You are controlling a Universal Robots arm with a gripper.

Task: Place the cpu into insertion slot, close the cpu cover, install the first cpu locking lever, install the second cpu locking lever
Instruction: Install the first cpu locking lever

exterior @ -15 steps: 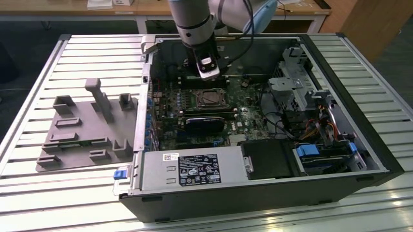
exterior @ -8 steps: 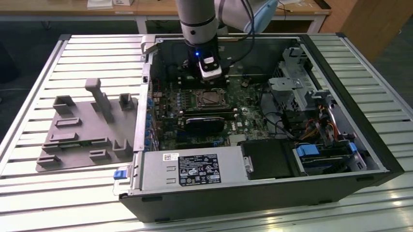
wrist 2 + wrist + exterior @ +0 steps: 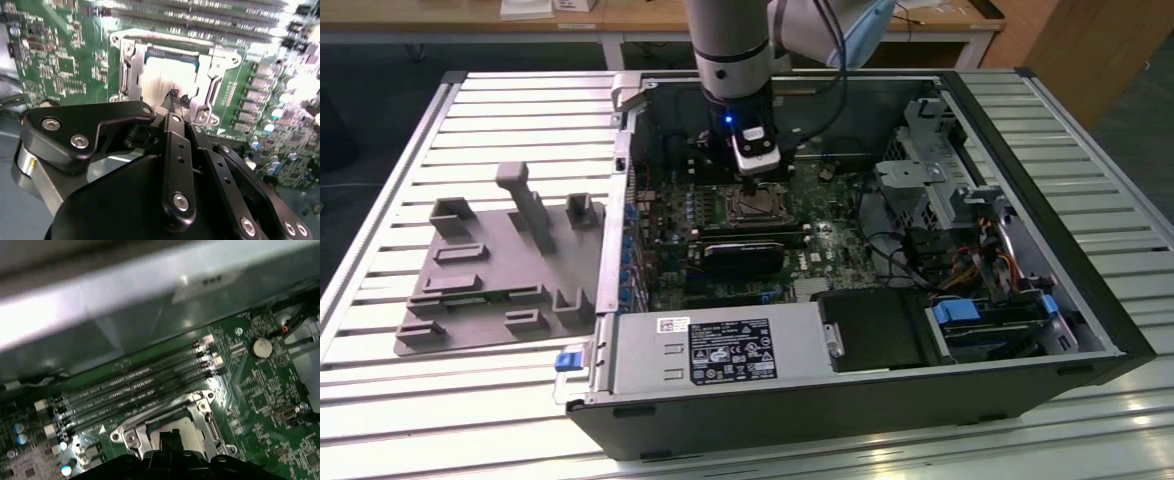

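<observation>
1. Lying flat inside the insertion slot [image 3: 167, 80] is the cpu [image 3: 162, 82], its pale square face turned upward; being square, it shows no long axis. The slot sits in the green motherboard [image 3: 834, 215], in the middle of an open computer case [image 3: 1014, 240] lying on its side.
2. The cpu cover [image 3: 210, 65], a silver frame, lies down around the chip, its window leaving the chip's face bare in the second wrist view.
3. The arm [image 3: 727, 45] comes straight down from above, and the gripper [image 3: 750, 183] points vertically at the socket. In the second wrist view its dark fingertips [image 3: 176, 96] are drawn close together right over the chip's near edge; they pinch nothing, and whether they touch it cannot be told.
4. Long memory slots [image 3: 135, 385] run just beside the socket. A black card [image 3: 740, 252] lies on its other side.
5. Outside the case, at the exterior view's left, a grey fixture tray [image 3: 500, 265] rests on the slatted table [image 3: 400, 150].
</observation>
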